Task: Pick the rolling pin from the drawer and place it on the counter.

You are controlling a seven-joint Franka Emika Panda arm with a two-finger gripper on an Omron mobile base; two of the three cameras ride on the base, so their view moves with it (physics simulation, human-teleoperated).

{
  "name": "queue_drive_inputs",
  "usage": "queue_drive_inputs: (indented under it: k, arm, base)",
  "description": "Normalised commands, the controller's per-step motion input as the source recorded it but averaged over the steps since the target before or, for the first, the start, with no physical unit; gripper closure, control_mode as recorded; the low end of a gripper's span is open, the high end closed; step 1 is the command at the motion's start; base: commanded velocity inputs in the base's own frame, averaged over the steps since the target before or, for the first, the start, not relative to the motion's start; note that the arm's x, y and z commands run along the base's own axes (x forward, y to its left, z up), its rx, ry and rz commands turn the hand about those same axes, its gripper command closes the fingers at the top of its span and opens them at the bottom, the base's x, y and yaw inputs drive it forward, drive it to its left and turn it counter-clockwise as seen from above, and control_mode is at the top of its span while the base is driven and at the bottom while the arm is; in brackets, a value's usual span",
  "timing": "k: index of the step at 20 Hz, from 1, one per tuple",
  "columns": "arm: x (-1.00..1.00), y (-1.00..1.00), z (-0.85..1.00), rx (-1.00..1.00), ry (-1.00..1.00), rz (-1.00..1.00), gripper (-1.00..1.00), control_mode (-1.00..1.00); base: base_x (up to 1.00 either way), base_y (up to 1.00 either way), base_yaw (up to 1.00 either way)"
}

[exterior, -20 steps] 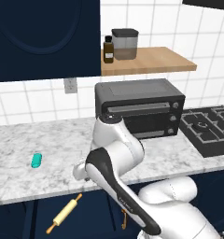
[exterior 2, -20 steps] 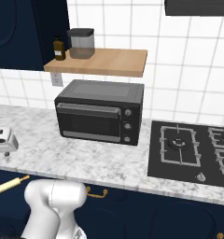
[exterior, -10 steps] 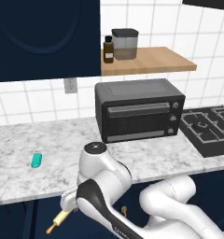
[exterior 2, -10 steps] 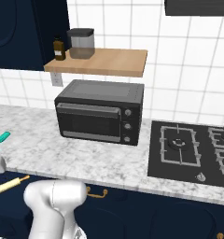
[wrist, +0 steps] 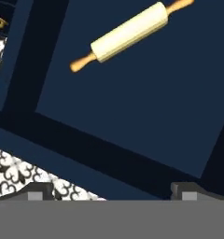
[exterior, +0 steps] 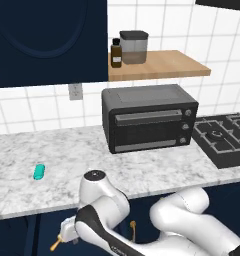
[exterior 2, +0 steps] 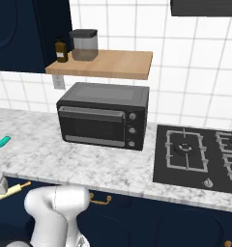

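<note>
Navy drawer [wrist: 132,93] is lying open below us, rolling pin [wrist: 130,31] resting inside; our tool [wrist: 113,191] is hanging spread above it.

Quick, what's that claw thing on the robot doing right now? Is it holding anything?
End effector: open and empty, above the open dark navy-blue drawer, apart from the slim pale cream wooden rolling pin lying inside.

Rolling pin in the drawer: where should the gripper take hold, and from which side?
Probably the thick cream barrel of the rolling pin, near its middle, coming straight down from above. It lies flat on the drawer floor; close the open gripper across it.
</note>
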Motion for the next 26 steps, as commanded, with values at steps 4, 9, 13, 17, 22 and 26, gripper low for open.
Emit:
queue_drive_inputs:
  k: [4, 9, 13, 17, 22, 26]
  arm:
    - [0.01, 0.57, -0.34, -0.14, 0.22, -0.29, -1.0, -1.0]
    - [0.18, 0.4, -0.27, -0.14, 0.18, -0.28, -1.0, -1.0]
    - [0.14, 0.02, -0.27, -0.12, 0.05, -0.1, -1.0, -1.0]
    - [0.0, 0.0, -0.3, -0.22, 0.0, 0.0, -1.0, -1.0]
    - [0.01, -0.01, -0.4, -0.14, 0.0, 0.07, -1.0, -1.0]
    - [0.02, 0.0, -0.37, -0.08, 0.0, 0.08, -1.0, -1.0]
  base:
    - [0.0, 0.0, 0.0]
    - [0.0, 0.0, 0.0]
    - [0.0, 0.0, 0.0]
    - [0.0, 0.0, 0.0]
    - [0.0, 0.0, 0.0]
    - [0.0, 0.0, 0.0]
